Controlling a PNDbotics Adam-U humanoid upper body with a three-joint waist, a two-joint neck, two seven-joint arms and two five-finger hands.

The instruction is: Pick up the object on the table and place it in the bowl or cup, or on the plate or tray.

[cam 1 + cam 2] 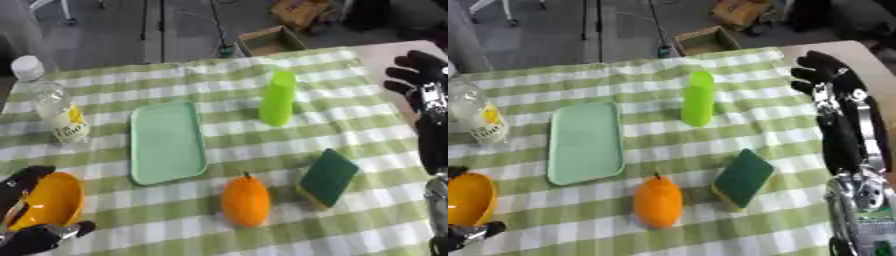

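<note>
We see our left robot hand [26, 200] at eight o'clock curled round the yellow bowl [54, 202]; our right robot hand [826, 75] hangs spread at two o'clock, the orange fruit [245, 201] untouched on the tabletop [350, 230].

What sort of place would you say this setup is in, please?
Probably a lab or workshop staged as a dining table: a checked tablecloth with a green tray and a bottle, while a bare floor with a cardboard box and stand legs lies behind.
</note>
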